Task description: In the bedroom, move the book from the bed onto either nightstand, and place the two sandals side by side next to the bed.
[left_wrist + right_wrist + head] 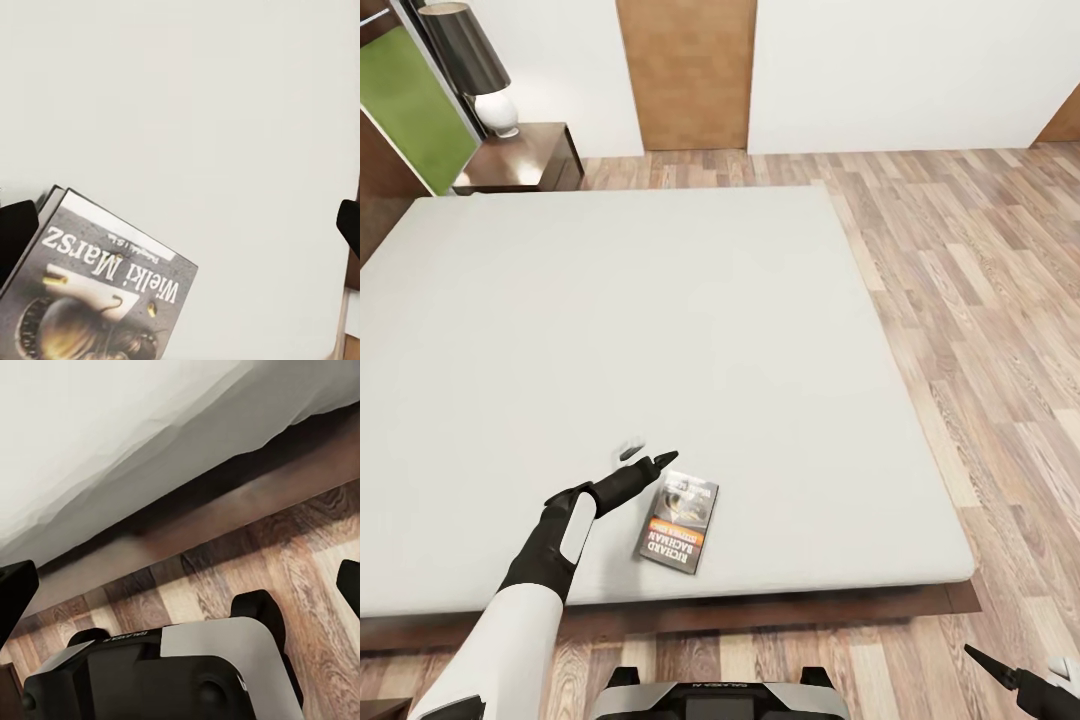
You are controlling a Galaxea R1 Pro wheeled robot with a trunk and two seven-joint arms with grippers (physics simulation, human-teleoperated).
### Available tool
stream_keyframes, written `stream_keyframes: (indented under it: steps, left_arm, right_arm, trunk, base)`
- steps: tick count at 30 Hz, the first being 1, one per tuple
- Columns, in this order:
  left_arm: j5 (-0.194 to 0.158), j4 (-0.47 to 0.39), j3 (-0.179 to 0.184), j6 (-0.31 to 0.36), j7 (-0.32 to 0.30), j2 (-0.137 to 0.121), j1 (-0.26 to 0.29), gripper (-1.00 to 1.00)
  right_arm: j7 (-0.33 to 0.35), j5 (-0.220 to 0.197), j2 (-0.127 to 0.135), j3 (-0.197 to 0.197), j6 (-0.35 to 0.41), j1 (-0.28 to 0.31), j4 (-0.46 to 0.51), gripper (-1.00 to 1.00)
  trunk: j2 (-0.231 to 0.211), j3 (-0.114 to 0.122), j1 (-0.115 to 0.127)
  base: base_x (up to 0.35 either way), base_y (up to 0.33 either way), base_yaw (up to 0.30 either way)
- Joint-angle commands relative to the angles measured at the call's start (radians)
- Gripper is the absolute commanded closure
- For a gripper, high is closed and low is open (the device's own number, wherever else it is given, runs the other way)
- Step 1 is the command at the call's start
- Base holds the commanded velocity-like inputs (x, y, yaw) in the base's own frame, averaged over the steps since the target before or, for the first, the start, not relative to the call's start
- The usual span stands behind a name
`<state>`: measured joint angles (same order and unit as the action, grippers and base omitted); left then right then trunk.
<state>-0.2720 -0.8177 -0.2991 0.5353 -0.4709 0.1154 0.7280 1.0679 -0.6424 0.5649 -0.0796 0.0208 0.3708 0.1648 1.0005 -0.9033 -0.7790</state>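
The book (pixel 680 525) lies flat on the pale-grey mattress of the bed (pixel 660 320), near its front edge, with its grey-and-orange cover up. My left gripper (pixel 650 452) hovers open just to the book's left and slightly beyond it, nothing between its fingers. In the left wrist view the book (pixel 97 300) sits off toward one dark fingertip (pixel 15 240), below the open left gripper (pixel 180 232). A dark-brown nightstand (pixel 525 160) stands at the bed's far left corner. My right gripper (pixel 1020 668) hangs open low over the floor at the bed's front right. The sandals are out of view.
A lamp (pixel 475 60) with a dark shade stands on the nightstand. A brown door (pixel 685 70) is in the far wall. Wood-plank floor (pixel 980 280) runs along the bed's right side. The right wrist view shows my own base (pixel 172 675) by the bed frame (pixel 225 510).
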Motion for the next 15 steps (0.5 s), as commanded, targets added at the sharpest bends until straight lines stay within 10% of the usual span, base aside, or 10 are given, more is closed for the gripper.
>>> stream_keyframes:
  steps: [1,15]
  left_arm:
    - [-0.004,-0.001,-0.005,0.008,-0.002,0.001,0.001,-1.00]
    - [-0.003,0.000,-0.008,0.008,0.012,0.000,0.001,-1.00]
  right_arm:
    - [0.004,0.006,0.000,-0.008,0.002,0.000,-0.001,-1.00]
    - [0.004,0.043,0.000,-0.008,0.002,0.000,-0.001,-1.00]
  trunk:
    - [0.001,-0.001,0.000]
    - [0.001,-0.001,0.000]
  base:
    - [0.008,0.000,0.000]
    - [0.001,0.000,0.000]
